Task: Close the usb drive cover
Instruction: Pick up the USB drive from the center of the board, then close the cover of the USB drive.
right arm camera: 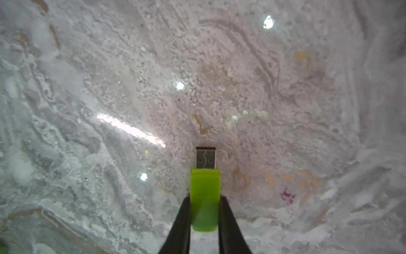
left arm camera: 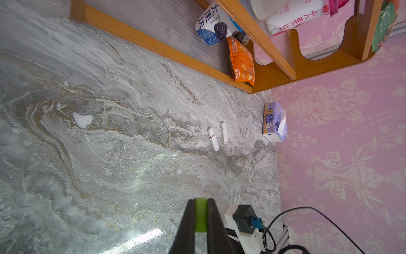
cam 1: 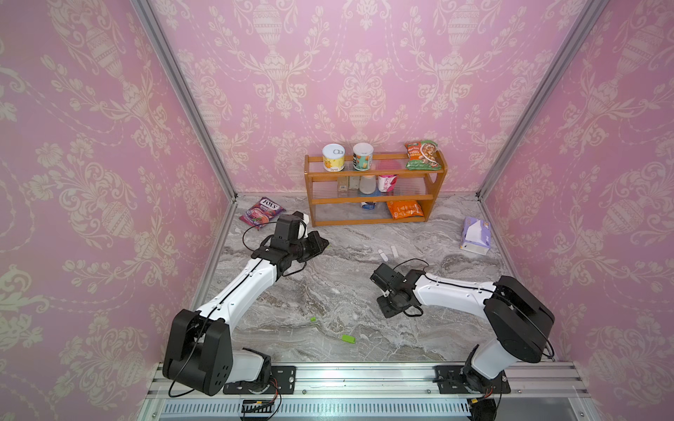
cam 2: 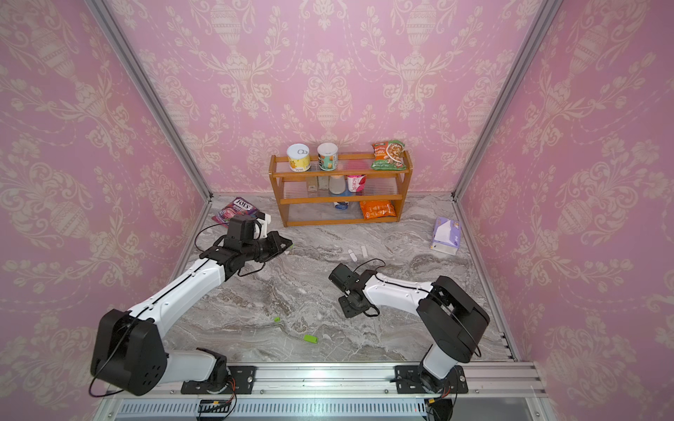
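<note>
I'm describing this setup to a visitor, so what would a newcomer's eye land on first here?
The pink floral wallpaper on all three walls grabs attention first, with a wooden shelf of snacks against the back wall. Next come the bright greens: the right claw pinches a green USB drive with its metal plug bare, and the left claw is shut on a green piece.

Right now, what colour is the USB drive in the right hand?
Bright green USB drive; see right wrist view.
</note>
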Action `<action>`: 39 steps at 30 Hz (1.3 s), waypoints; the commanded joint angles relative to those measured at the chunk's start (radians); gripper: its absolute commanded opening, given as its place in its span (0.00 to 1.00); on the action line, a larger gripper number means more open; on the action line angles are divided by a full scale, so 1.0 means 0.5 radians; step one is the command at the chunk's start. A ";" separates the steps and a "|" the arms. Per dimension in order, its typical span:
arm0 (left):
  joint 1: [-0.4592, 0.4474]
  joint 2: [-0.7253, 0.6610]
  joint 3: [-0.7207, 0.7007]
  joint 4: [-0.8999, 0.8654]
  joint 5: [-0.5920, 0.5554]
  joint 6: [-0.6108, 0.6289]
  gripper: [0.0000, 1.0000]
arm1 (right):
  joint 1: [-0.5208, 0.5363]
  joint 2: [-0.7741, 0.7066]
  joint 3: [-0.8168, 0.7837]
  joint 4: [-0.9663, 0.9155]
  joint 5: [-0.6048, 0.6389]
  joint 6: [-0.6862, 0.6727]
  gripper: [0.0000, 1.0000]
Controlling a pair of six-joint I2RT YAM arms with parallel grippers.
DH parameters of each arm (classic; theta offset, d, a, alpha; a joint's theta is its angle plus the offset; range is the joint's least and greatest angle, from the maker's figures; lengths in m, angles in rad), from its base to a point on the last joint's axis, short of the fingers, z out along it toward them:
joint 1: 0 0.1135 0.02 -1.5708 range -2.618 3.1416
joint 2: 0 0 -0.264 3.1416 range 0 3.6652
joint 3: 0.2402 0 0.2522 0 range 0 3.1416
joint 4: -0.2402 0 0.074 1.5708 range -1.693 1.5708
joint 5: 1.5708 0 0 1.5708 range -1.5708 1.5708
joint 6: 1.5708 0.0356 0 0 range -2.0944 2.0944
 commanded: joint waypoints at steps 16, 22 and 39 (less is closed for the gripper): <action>-0.009 0.180 -0.047 0.229 0.489 -0.136 0.00 | 0.018 -0.133 0.277 0.117 0.292 -0.763 0.00; -0.009 0.340 0.083 0.242 0.624 -0.242 0.00 | 0.027 -0.290 0.229 0.381 0.410 -1.109 0.00; -0.041 0.458 0.232 0.219 0.721 -0.511 0.00 | 0.227 -0.405 -0.277 1.581 0.890 -1.970 0.00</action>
